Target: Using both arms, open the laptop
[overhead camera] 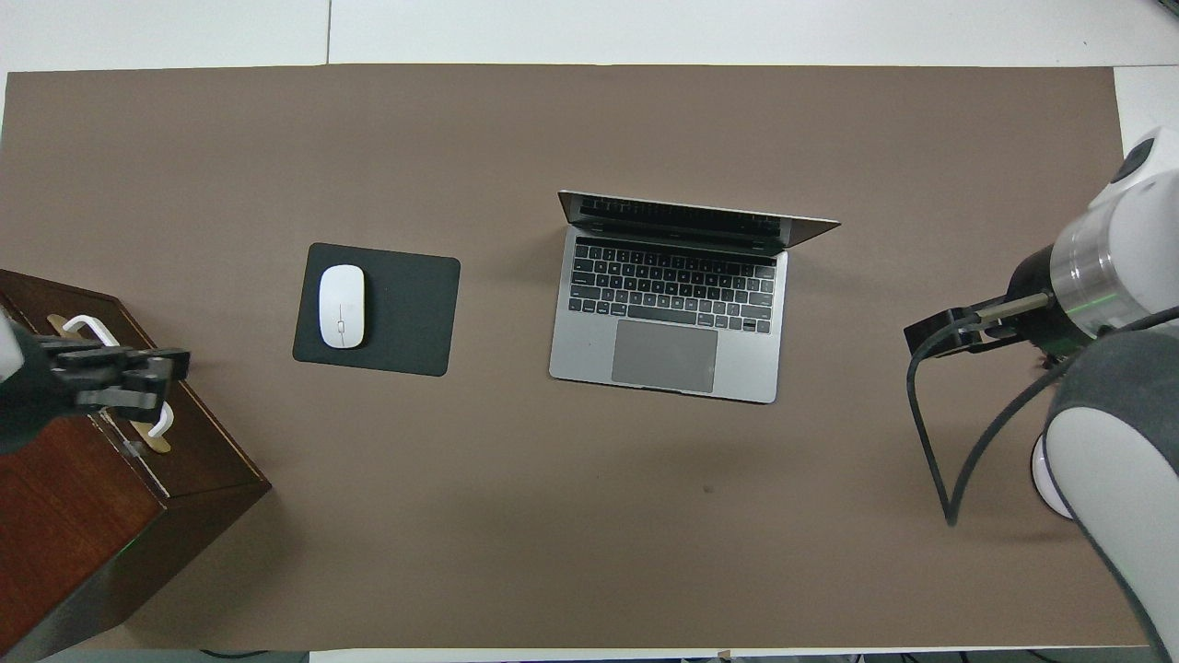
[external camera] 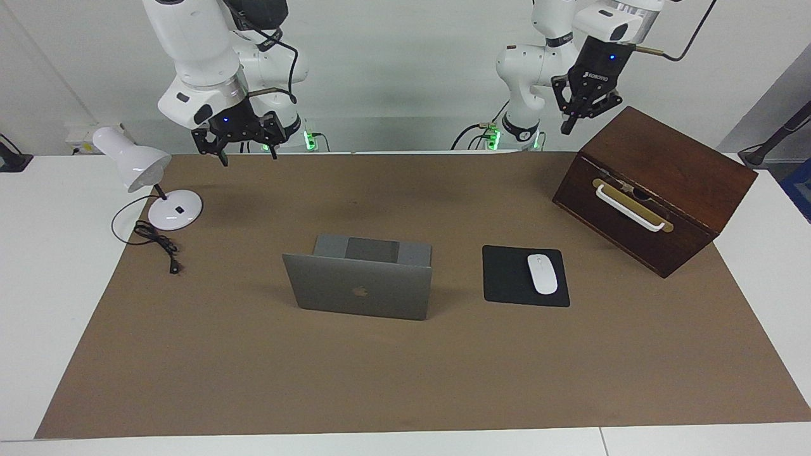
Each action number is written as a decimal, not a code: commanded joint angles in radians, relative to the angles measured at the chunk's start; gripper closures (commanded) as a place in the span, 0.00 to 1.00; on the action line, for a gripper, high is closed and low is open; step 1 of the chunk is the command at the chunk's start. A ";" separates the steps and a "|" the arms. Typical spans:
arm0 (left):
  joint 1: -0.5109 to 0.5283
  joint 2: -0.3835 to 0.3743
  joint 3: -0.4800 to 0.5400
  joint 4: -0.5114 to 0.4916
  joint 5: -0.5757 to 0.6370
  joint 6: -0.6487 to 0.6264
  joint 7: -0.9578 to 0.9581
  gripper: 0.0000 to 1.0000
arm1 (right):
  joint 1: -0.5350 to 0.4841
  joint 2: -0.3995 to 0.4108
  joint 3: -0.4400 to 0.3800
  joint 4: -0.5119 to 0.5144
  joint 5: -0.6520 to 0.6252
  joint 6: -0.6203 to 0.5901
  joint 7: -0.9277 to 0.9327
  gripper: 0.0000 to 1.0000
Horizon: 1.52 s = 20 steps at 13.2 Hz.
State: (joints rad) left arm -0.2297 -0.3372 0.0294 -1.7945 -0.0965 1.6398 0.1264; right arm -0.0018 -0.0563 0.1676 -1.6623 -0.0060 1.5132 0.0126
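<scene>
Your left tool hangs high over the wooden box, its fingers together and holding nothing. Your right tool is up in the air too, over the brown mat between the laptop and the white lamp. Its two fingers stand apart and it is empty as well.

Take the laptop as your landmark. It stands in the middle of the brown mat, already open: the lid is upright, the apple logo turns away from the robots, and the keyboard deck faces them. The black mouse pad with the white mouse lies beside the laptop, toward the left arm's end of the desk; the box is next after it. The lamp is well apart from the laptop, toward the right arm's end.

By my judgement the opening is done, and what remains is only to bring both arms to rest. Both tools are well apart from the laptop, so keep them high and move them clear of the lid; a touch on its top edge could tip it or push it closed. Watch also the left tool, because the box stands just under it.
</scene>
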 commanded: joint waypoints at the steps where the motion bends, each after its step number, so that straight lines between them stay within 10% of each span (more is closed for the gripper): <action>1: 0.114 0.023 -0.008 0.085 0.041 -0.128 0.137 1.00 | 0.008 0.038 -0.014 0.039 0.029 0.009 0.030 0.00; 4: 0.131 0.017 0.001 0.099 0.121 -0.156 0.153 1.00 | 0.026 0.041 -0.014 0.038 0.029 0.005 0.047 0.00; 5: 0.131 0.018 0.018 0.099 0.121 -0.155 0.154 0.70 | 0.026 0.044 -0.017 0.039 0.029 0.012 0.059 0.00; 6: 0.131 0.017 0.039 0.099 0.123 -0.153 0.154 0.10 | 0.026 0.049 -0.020 0.039 0.029 0.012 0.059 0.00; 7: 0.133 0.017 0.044 0.098 0.123 -0.150 0.154 0.00 | 0.026 0.049 -0.022 0.038 0.029 0.009 0.059 0.00; 20: 0.187 -0.014 0.032 0.086 0.124 -0.121 0.140 0.00 | 0.029 0.035 -0.042 0.036 0.034 0.002 0.052 0.00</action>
State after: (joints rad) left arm -0.0545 -0.3430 0.0781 -1.7127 0.0101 1.5172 0.2687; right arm 0.0225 -0.0210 0.1369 -1.6325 -0.0058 1.5164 0.0566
